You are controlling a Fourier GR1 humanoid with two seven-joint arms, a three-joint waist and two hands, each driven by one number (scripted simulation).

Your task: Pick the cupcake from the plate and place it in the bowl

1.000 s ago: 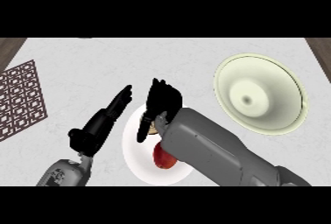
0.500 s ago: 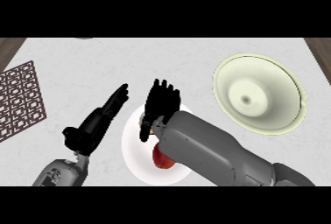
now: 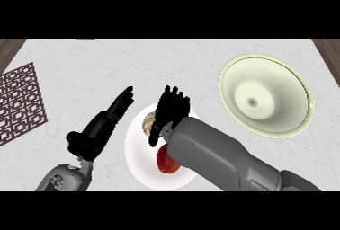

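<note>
The right hand and its forearm hide most of the cupcake, part of a red thing and much of the plate, while the brown lattice mat is cut off by the left edge.

One head view looks steeply down on the counter; close in; forearms enter from the near edge; no second view.

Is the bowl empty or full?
Empty. The bowl shows only its bare pale inside, and the cupcake is still on the plate.
</note>
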